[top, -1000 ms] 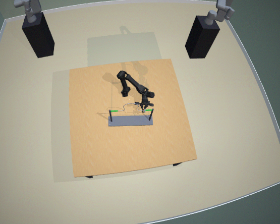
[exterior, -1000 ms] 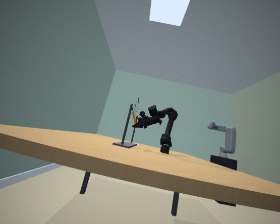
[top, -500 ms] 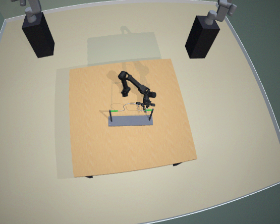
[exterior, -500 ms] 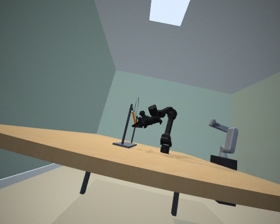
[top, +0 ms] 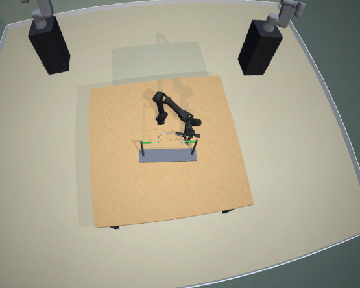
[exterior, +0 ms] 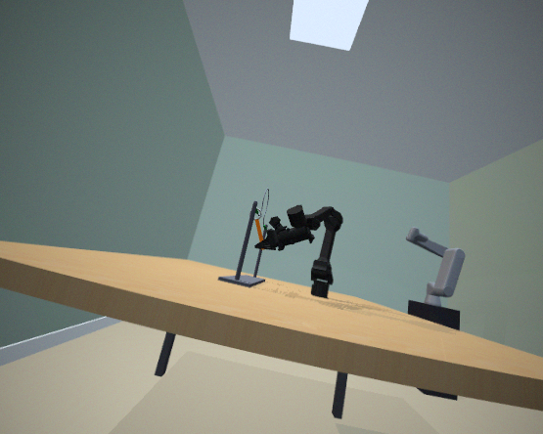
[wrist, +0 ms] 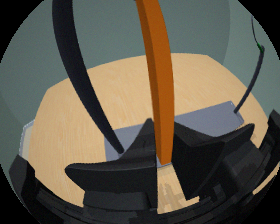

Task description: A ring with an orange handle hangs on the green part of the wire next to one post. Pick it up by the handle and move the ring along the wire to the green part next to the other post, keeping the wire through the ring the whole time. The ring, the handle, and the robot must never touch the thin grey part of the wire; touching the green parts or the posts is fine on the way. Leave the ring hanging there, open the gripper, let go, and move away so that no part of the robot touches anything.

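My gripper (top: 187,143) (exterior: 260,245) (wrist: 154,121) is shut on the lower end of the orange handle (exterior: 258,229) (wrist: 159,75). The handle stands nearly upright, slightly tilted. The ring (exterior: 257,214) is above it, out of the wrist view. In the top view the ring is at the inner part of the right green part (top: 192,141), close to the right post (top: 194,148) (exterior: 246,244) (wrist: 80,75). The thin grey wire (top: 164,133) curves away to the left green part (top: 146,143) by the left post (top: 143,150) (wrist: 250,90). Exact clearance between ring and wire is too small to tell.
A grey base plate (top: 167,156) (exterior: 233,279) (wrist: 206,122) carries both posts on the wooden table (top: 169,194) (exterior: 128,274). My black arm reaches in from the table's back side. Two grey arms stand on dark pedestals (top: 50,48) (top: 260,48) beyond the table.
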### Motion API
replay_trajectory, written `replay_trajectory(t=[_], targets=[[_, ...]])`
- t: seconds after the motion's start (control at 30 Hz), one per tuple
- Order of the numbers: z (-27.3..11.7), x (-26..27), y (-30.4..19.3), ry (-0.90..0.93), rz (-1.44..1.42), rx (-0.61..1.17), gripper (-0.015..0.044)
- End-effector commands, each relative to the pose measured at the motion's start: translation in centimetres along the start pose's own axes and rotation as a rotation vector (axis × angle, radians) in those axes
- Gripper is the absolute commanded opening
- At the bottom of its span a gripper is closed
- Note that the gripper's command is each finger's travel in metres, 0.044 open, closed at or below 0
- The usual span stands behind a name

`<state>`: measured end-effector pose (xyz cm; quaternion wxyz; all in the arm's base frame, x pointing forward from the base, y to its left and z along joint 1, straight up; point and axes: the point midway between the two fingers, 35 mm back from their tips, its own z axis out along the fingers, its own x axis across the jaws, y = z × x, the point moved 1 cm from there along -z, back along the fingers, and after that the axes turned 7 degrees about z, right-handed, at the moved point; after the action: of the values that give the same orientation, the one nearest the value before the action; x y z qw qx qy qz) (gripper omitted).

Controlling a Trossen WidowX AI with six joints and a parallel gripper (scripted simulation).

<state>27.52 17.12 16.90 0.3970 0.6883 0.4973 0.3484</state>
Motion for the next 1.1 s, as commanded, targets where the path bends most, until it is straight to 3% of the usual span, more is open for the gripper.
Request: replay_trajectory(t=[0.0,0.63,1.0,1.07], targets=[[0.14,-0.11,-0.28,-0.005,0.001,-0.003,-0.015],[0.14,-0.11,-0.28,-0.005,0.001,-0.003,-0.015],[0.05,-0.05,-0.24,-0.003,-0.002,0.0,0.0139],[-0.24,-0.01,-0.28,-0.003,-0.002,0.002,0.016]])
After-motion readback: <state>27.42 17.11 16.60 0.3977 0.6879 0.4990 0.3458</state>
